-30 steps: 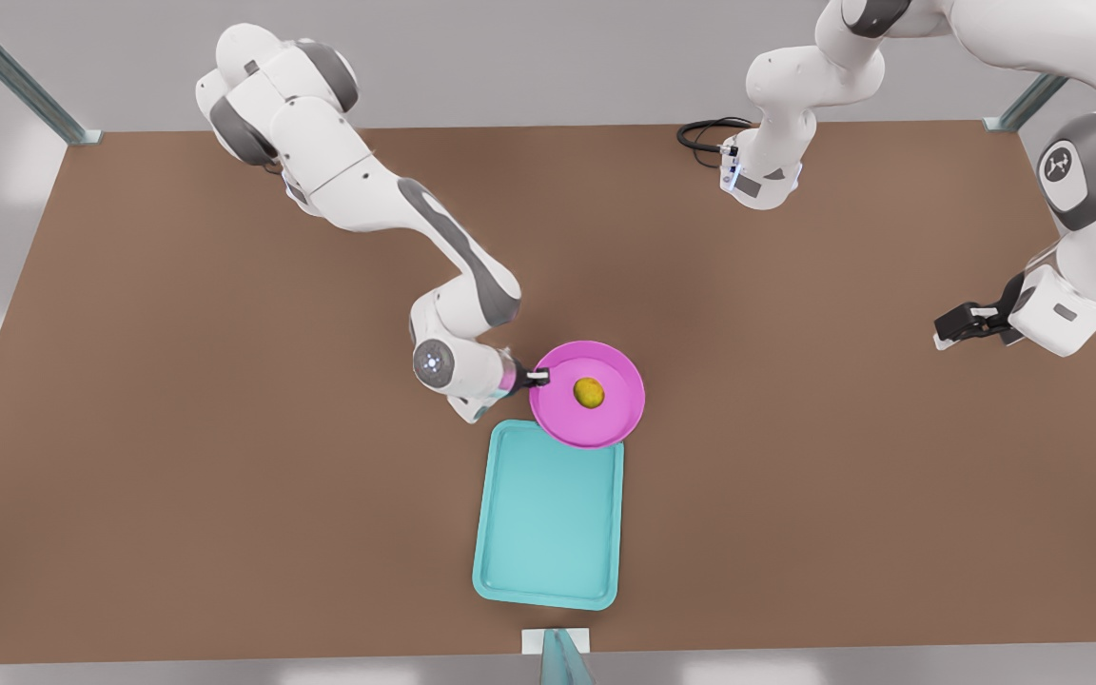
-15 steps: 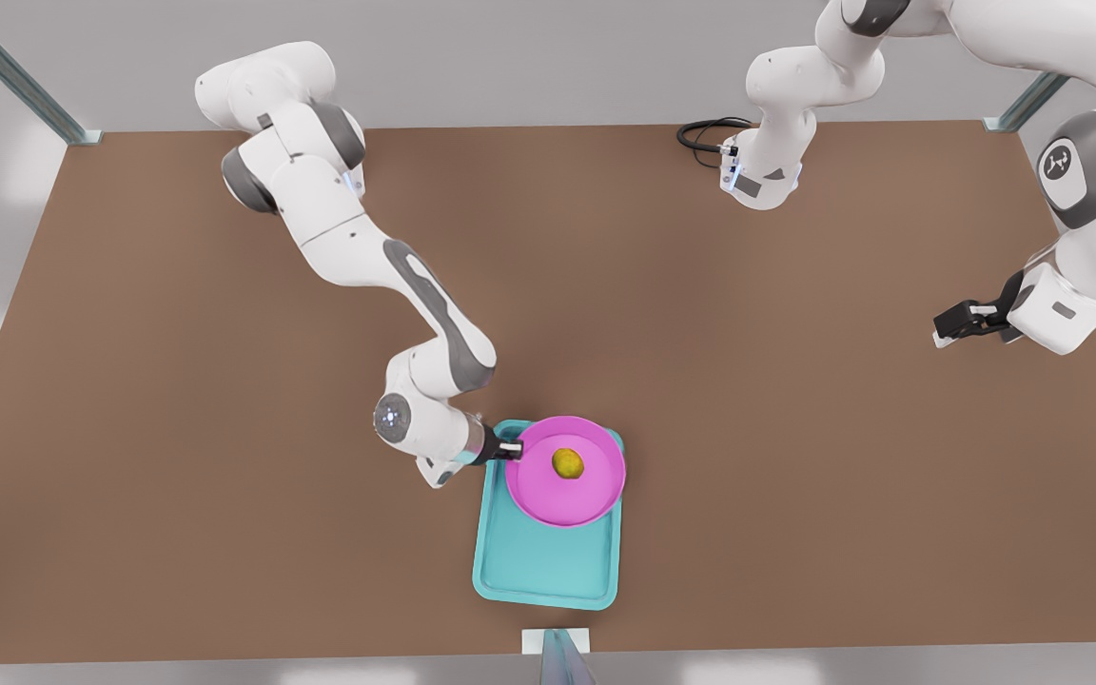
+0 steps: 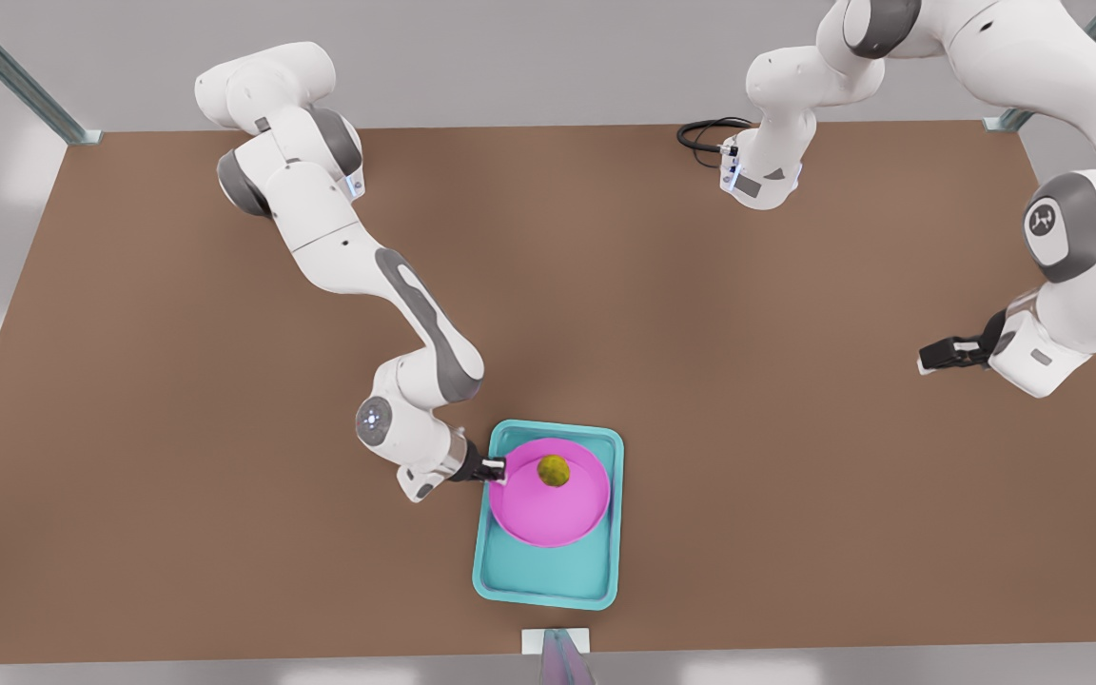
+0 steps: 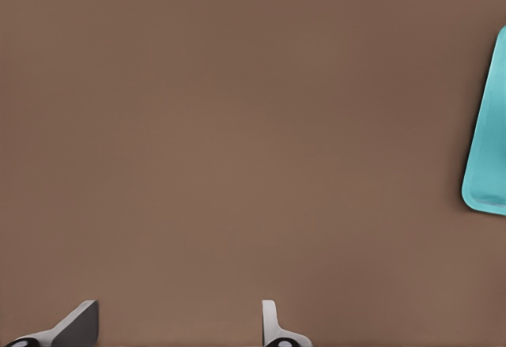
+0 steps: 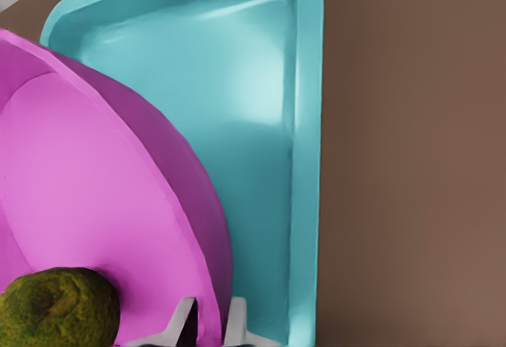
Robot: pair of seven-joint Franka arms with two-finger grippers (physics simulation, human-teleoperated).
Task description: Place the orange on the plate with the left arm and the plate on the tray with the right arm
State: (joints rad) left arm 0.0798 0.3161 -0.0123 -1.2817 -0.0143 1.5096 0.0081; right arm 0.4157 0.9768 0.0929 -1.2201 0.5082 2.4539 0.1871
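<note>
Plate [image 3: 548, 504] looks rigid and light; my right end effector [image 3: 494, 468] pinches its rim at nine o'clock over the tray [image 3: 548, 580]. Orange [image 3: 553, 469] may roll. Left end effector [image 3: 933, 356] waits, fingers apart.

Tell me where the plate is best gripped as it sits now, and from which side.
By its raised rim, one finger inside and one outside, since the plate is too wide and shallow to span. Come from the front view's left, where the right end effector already pinches the rim; the orange sits just off the plate's middle, and the tray wall crowds other sides. The left end effector waits open.
</note>
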